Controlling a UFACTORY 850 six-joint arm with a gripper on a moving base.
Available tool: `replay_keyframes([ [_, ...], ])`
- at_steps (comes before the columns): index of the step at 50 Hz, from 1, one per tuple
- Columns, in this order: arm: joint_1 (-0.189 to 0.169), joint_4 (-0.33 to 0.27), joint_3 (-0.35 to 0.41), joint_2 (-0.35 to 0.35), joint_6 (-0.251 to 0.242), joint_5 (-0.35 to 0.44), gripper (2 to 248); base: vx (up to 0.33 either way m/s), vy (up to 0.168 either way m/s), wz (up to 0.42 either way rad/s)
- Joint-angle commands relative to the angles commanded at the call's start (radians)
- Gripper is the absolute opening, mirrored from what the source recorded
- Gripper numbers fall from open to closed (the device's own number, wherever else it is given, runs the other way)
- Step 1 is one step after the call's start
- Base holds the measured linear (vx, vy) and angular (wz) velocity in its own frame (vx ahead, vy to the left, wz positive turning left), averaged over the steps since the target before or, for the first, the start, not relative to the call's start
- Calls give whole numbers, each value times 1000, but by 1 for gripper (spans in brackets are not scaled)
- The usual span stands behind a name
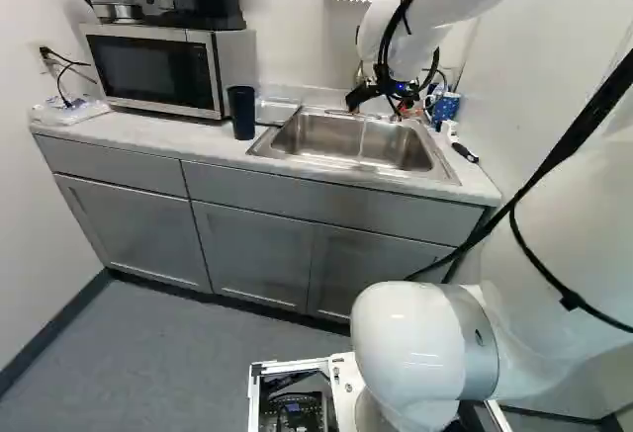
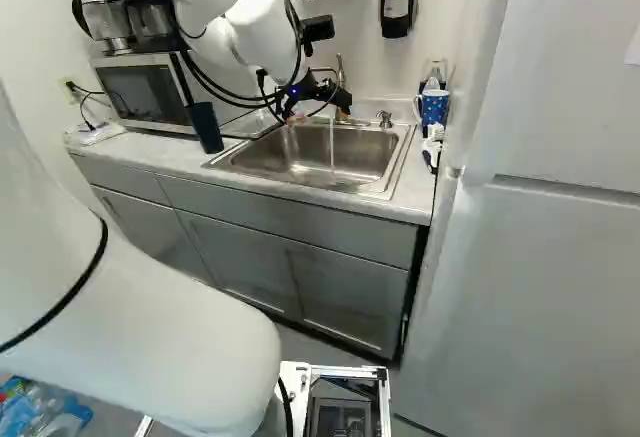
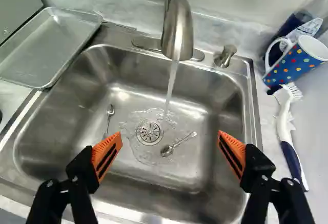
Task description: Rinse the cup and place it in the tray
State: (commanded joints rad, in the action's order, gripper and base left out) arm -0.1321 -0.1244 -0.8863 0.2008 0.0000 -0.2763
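The cup seems untouched: I cannot tell whether the task means the blue mug with coloured dots and a white handle [image 3: 294, 62], by the white-and-navy brush [image 3: 284, 121], or the dark blue tumbler [image 1: 241, 113], by the silver and black microwave [image 1: 158, 71]. Both are outside the steel sink [image 3: 230, 101] on the worktop [image 1: 119, 131]. The shallow metal tray [image 3: 48, 44] has no cup in it. Water [image 3: 171, 88] is running, so picking up, rinsing and placing look all to do. The white jointed arm [image 2: 250, 32] reaches over the sink, its black, orange-padded fingers [image 3: 107, 153] spread wide and gripping nothing
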Motion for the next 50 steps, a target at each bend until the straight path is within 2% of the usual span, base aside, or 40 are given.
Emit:
replay_keyframes([
  [14, 50, 7, 1, 2, 0, 2, 247, 0, 0, 0],
  [37, 132, 78, 8, 9, 0, 2, 247, 0, 0, 0],
  [50, 179, 98, 7, 8, 0, 2, 247, 0, 0, 0],
])
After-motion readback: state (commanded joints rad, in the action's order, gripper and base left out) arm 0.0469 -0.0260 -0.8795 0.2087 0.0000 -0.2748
